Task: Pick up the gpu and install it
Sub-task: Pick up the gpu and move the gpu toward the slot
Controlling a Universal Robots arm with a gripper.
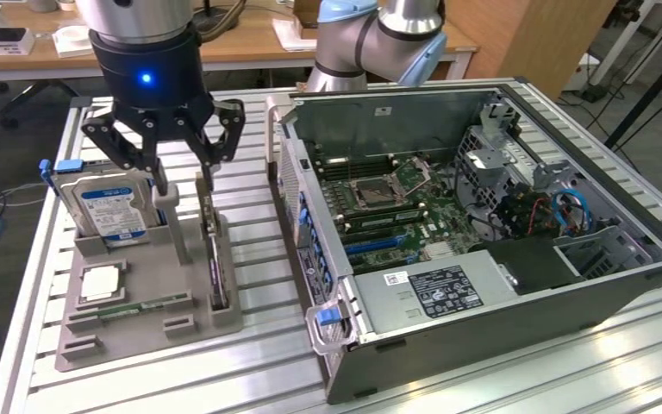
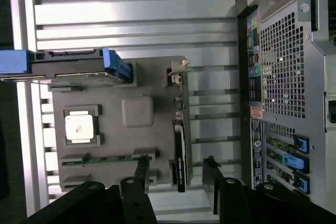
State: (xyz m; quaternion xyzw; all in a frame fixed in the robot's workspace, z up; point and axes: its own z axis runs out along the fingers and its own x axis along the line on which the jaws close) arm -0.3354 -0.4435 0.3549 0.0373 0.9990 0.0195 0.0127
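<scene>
Black fingers (image 2: 140, 174) of our gripper (image 1: 184, 172) are spread wide and hold nothing. We see the gpu (image 1: 214, 259) standing on its edge in the grey tray (image 1: 135, 338), just under them. Nothing is picked up yet, so the open computer case (image 1: 515, 336) has no card from us.

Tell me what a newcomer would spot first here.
The opened computer case, motherboard exposed, takes up the exterior view's right. On that view's left, the black gripper with its blue light hangs with fingers open over the gpu, which stands on edge in a grey holder near a blue-labelled hard drive.
</scene>
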